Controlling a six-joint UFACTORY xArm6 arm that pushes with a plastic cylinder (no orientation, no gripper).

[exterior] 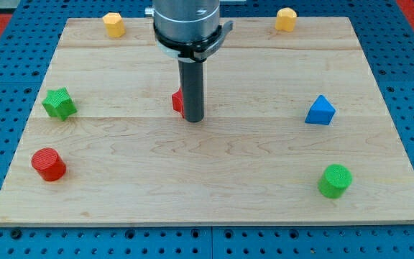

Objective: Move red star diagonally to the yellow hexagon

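The red star [177,101] lies near the board's middle, mostly hidden behind my rod; only its left edge shows. My tip [194,118] rests on the board just right of and below the star, touching or nearly touching it. One yellow hexagon [113,24] sits at the view's top left. A yellow heart-shaped block sits at the view's top right.
A green star [60,103] lies at the view's left and a red cylinder [48,163] at the lower left. A blue triangular block [320,111] is at the right, a green cylinder [335,180] at the lower right. The wooden board [264,194] lies on a blue pegboard.
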